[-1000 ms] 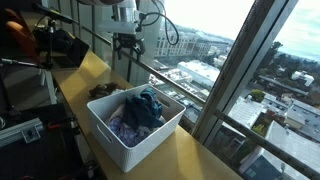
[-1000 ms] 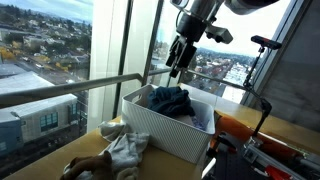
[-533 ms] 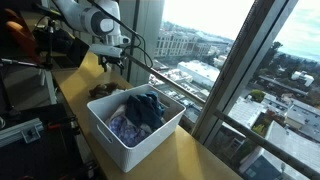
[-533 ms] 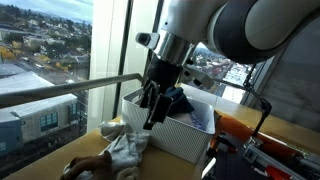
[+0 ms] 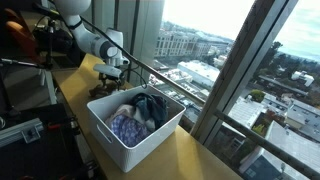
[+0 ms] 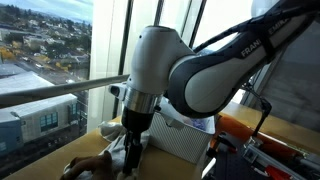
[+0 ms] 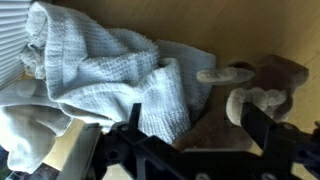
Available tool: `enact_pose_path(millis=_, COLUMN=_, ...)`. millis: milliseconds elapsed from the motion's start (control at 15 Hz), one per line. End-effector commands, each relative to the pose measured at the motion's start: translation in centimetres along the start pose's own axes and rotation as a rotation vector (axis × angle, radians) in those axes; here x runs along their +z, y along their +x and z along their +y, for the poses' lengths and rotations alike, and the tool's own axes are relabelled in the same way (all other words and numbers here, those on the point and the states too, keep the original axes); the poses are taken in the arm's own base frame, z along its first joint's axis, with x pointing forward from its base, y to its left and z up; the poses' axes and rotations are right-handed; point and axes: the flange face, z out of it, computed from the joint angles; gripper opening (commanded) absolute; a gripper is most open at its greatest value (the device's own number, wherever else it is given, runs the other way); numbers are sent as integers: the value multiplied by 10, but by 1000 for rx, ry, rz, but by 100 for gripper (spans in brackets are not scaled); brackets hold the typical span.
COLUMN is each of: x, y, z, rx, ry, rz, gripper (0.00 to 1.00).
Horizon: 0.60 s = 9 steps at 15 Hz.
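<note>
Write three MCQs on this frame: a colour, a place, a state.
1. The bin is: A white, B red, C black.
2. The gripper is: A inside the bin, B over the towel beside the bin, C at the window.
3. The jaws are: A shut on the towel, B shut on the bin, C open.
Answers: 1 A, its walls show white; 2 B, the wrist view looks down on the towel; 3 C, the jaws stand wide apart in the wrist view.
</note>
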Motion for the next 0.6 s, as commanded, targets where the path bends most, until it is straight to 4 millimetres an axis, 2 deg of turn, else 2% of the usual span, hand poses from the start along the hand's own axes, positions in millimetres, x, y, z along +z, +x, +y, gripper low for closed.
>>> enact_pose_path(millis=0, x=31, y=24, z=-2, rx=26, ry=47, rz=-28, gripper=100)
enact_pose_path(millis=200, x=51, y=34, z=-2, rx=31, ry=68, rz=-52, gripper=100)
enact_pose_path(millis=533, x=69, y=40, z=8, rx=42, ry=87, rz=-87, gripper=100)
